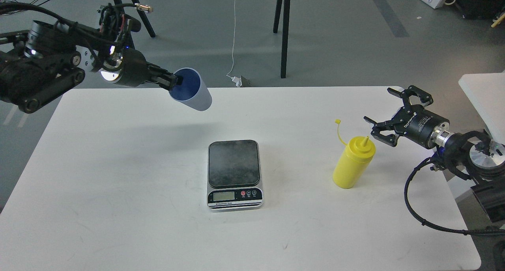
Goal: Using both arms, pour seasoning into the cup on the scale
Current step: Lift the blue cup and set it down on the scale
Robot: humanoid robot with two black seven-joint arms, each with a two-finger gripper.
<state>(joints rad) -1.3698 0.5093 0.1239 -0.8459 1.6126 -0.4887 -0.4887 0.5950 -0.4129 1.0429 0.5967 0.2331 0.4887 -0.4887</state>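
Observation:
My left gripper [175,81] is shut on the rim of the light-blue cup [194,90] and holds it tilted in the air, well above the table and up-left of the scale [234,174]. The scale sits flat at the table's middle, its platform bare. The yellow seasoning bottle [352,162] stands upright to the right of the scale, its cap strap sticking up. My right gripper [384,115] is open and empty, just right of the bottle's nozzle and not touching it.
The white table [118,208] ends near the right arm; a second white table edge [483,97] lies at the far right. Black trestle legs [284,34] and a white cable [233,42] stand on the floor behind.

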